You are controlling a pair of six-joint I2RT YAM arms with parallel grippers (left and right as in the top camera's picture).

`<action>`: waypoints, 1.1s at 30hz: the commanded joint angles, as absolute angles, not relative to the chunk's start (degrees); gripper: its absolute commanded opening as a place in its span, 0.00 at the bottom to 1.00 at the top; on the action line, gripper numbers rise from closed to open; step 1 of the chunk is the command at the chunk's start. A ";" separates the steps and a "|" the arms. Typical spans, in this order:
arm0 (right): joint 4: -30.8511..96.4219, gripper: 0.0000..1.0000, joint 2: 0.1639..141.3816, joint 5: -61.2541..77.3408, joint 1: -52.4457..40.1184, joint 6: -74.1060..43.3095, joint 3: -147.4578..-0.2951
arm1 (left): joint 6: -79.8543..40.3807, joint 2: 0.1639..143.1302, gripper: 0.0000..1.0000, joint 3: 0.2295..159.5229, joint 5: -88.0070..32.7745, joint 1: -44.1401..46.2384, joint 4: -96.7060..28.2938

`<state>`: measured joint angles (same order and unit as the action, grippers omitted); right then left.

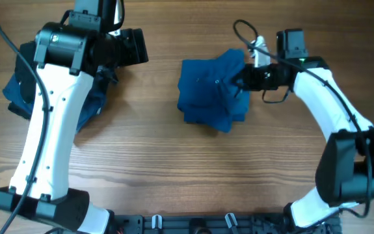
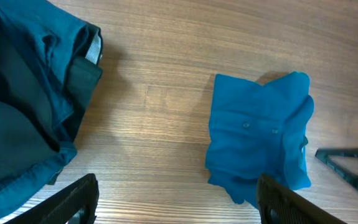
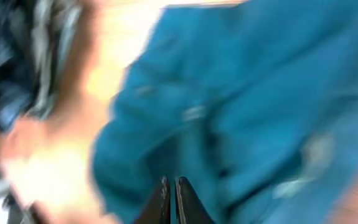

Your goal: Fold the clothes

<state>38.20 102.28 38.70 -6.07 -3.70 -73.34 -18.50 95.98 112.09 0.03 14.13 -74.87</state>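
Observation:
The medium-blue shirt (image 1: 211, 92) lies folded into a thick bundle at the table's centre; in the left wrist view the shirt (image 2: 258, 130) shows two buttons. My right gripper (image 1: 240, 82) is shut, its tips low over the bundle's right side. The right wrist view is blurred, with the shut fingers (image 3: 185, 200) over blue fabric (image 3: 253, 106) and nothing seen between them. My left gripper (image 1: 136, 48) hangs at the back left, above the table between the pile and the bundle. It is open (image 2: 179, 202) and holds nothing.
A heap of dark blue and black clothes (image 1: 19, 91) sits at the left edge, partly under my left arm; it fills the left side of the left wrist view (image 2: 23, 99). Bare wooden tabletop (image 1: 173, 162) lies between the heap and the bundle.

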 commanded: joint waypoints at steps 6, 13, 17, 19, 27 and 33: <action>43.20 0.04 106.08 13.78 -19.66 -11.94 -66.74 | -18.46 96.25 0.87 112.33 -1.06 14.02 -75.96; 42.70 0.05 107.81 5.82 -12.40 -22.50 -63.35 | -18.48 96.25 0.98 112.33 -1.10 14.02 -78.98; 45.87 0.04 103.37 11.86 -10.41 -14.02 -63.44 | -18.46 96.57 1.00 110.15 -8.25 14.04 -78.94; 47.37 0.04 99.37 15.42 -10.41 -11.44 -63.44 | -18.48 96.73 1.00 107.31 -11.16 14.13 -77.45; 40.95 0.04 86.78 17.08 -10.44 -14.33 -63.40 | -23.75 99.22 1.00 86.04 -25.56 17.89 -56.62; 33.06 0.04 95.88 21.02 -10.52 -13.69 -63.26 | -38.61 105.89 1.00 73.80 -27.31 21.37 -42.30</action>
